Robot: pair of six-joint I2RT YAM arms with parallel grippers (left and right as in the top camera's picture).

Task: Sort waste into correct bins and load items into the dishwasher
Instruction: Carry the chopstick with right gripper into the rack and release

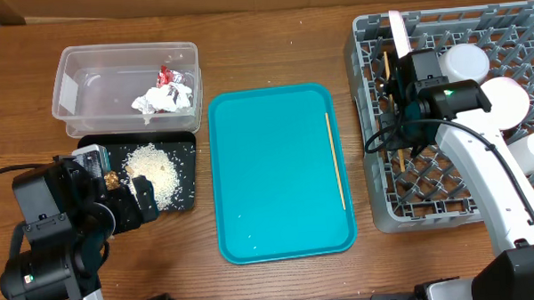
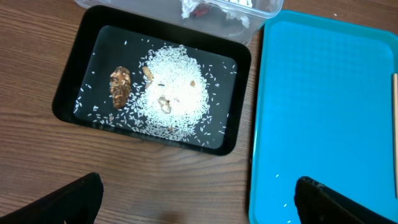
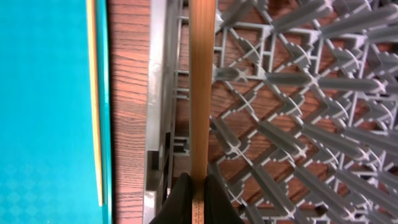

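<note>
Overhead view: far left, the clear tub (image 1: 87, 94) holds the crumpled napkin (image 1: 163, 100) and foil wrapper (image 1: 166, 76). Just nearer, the black tray (image 1: 187, 146) carries rice grains (image 1: 154, 172) and a brown lump (image 1: 113, 178). One chopstick (image 1: 335, 161) lies on the teal tray (image 1: 268, 186). White dishes (image 1: 467, 63) sit in the dish rack (image 1: 380, 204), right. The left gripper (image 2: 199, 208) hangs spread wide over the black tray. Over the rack's left edge, the right gripper (image 3: 199, 196) is clenched on the second chopstick (image 3: 199, 93), a grasp its wrist view also reveals.
</note>
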